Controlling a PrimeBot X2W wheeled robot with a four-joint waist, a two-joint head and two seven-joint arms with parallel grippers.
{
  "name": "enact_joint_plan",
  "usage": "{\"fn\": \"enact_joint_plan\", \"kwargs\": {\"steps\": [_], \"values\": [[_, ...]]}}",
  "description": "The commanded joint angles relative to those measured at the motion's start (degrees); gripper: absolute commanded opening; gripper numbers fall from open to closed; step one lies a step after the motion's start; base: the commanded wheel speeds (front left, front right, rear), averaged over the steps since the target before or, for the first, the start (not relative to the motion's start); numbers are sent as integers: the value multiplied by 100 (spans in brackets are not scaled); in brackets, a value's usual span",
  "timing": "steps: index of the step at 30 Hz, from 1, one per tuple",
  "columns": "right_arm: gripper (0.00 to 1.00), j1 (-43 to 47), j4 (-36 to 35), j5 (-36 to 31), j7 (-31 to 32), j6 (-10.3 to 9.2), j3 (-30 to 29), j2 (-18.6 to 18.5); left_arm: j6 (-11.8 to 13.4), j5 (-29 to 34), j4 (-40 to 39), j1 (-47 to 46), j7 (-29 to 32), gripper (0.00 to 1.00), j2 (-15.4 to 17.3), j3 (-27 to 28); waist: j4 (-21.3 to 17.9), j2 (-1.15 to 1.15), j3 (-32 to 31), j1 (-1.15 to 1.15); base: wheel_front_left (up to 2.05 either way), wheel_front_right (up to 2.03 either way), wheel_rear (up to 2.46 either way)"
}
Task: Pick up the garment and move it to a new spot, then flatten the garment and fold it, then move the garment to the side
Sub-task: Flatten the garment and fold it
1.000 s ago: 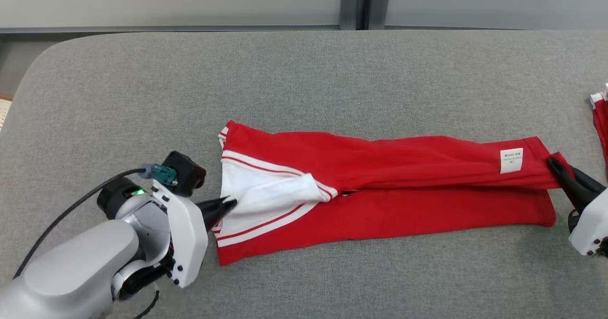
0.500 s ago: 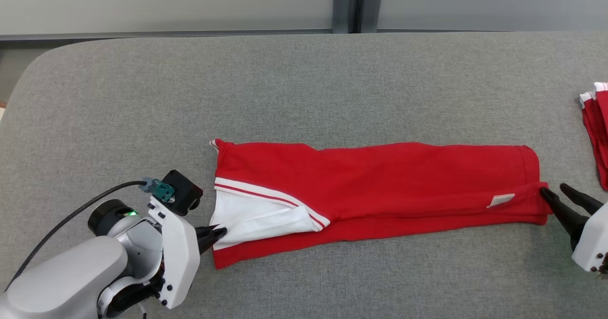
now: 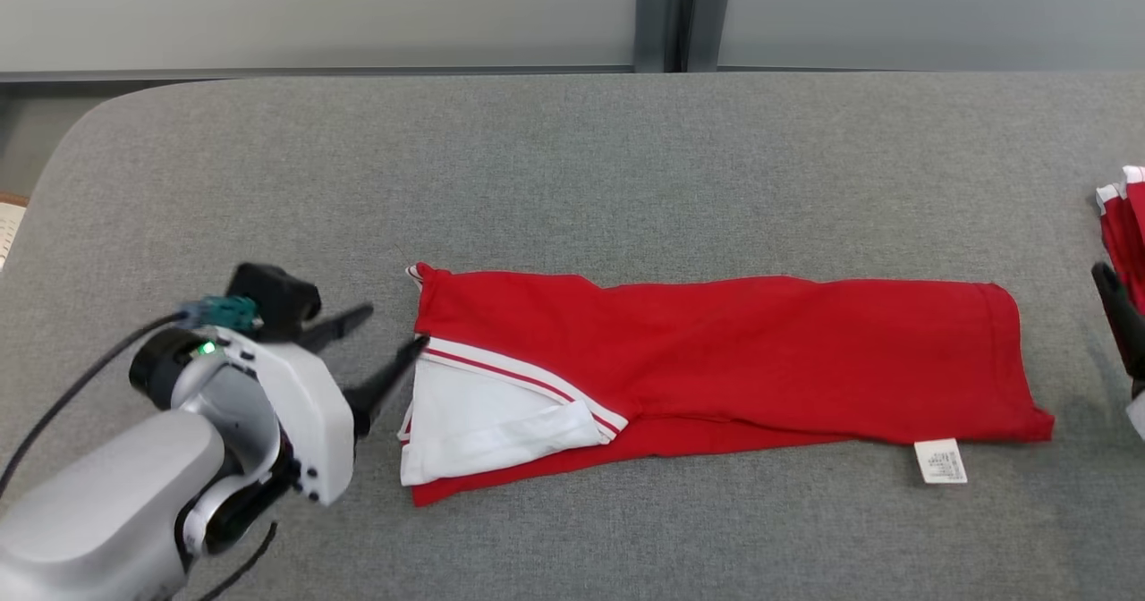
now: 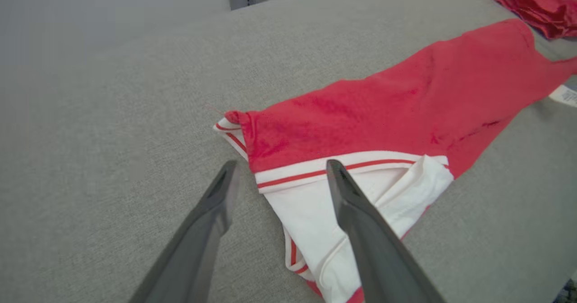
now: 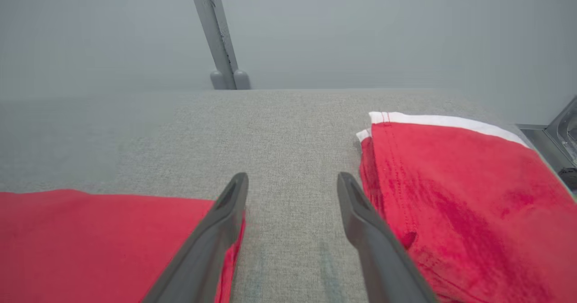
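The garment (image 3: pixel 733 351) lies folded lengthwise, a long red band across the middle of the grey worktop (image 3: pixel 572 163), with a white striped panel at its left end and a white label (image 3: pixel 941 461) poking out near the right end. The left gripper (image 3: pixel 395 325) sits just beside that left end, fingers spread, one tip at the striped hem, gripping nothing. The right gripper (image 5: pixel 293 181) is spread wide too, over bare worktop between the garment's right end and a folded red pile (image 5: pixel 451 195).
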Motion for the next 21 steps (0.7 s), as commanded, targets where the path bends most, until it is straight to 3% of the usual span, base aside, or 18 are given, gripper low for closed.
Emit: {"fn": "enact_joint_plan", "kwargs": {"steps": [1,6,9,11,13,14,17,21], "values": [[100,-98,-1,-97,-194,-9,-101,121,135,19,86,-16,-395,100,-114,214,12,0,-30,0,0,0,0],[100,-125,-171,-480,-430,-10,-588,463,432,-160,384,214,-1657,100,-477,848,-2,0,-140,0,0,0,0],[100,39,-446,-1024,-428,-5,-1376,850,490,-392,516,449,-2215,100,-785,1338,-20,0,-197,0,0,0,0],[100,328,-682,-1471,-420,-5,-1908,1130,326,-602,493,747,-2323,100,-1122,1866,-12,0,-241,0,0,0,0],[100,586,-969,-1974,-419,-6,-2459,1399,232,-229,403,1012,-2339,100,-1415,2663,7,0,-255,0,0,0,0],[100,586,-969,-1974,-419,-6,-2459,1399,232,-229,403,1012,-2339,100,-1415,2663,7,0,-255,0,0,0,0],[100,1101,-1413,-2792,-419,-5,-3158,1871,24,648,256,1693,-2330,100,-2041,3685,38,0,-266,0,0,0,0],[100,1677,-1868,-3517,-421,-5,-3822,2431,-546,1675,113,2408,-2333,100,-2871,4926,88,0,-275,0,0,0,0]]}}
